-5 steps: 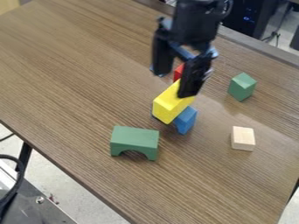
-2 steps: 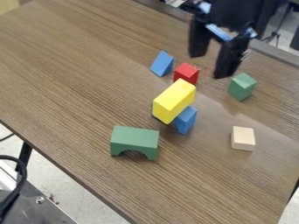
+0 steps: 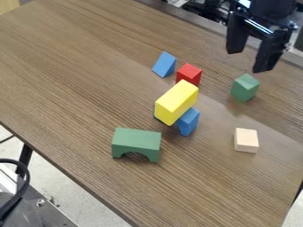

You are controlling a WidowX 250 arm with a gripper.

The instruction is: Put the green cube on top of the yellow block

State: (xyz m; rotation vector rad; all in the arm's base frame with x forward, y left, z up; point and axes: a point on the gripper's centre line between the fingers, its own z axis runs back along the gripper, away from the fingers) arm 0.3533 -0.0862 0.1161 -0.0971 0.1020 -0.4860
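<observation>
1. The black gripper [image 3: 250, 60] hangs at the upper right of the camera view, over the far part of a brown wood-grain table [image 3: 77, 88]. Its two fingers are spread wide, tips pointing down, with a gap between them.
2. The green cube [image 3: 245, 88] sits on the table, just below the fingertips in the view and well apart from the yellow block.
3. The yellow block [image 3: 176, 103] lies farther below and to the left of the gripper, its long side slanting. It rests on top of a blue block [image 3: 188, 121], which shows at its lower right.
4. Left of the gripper and slightly lower is a red cube [image 3: 189, 74], behind the yellow block; beyond it, farther left, is a blue wedge [image 3: 165, 64].
5. Well below the gripper is a pale wooden block [image 3: 246, 140].
6. Farthest to the lower left is a green arch [image 3: 136, 142], standing upright with its opening facing down.
</observation>
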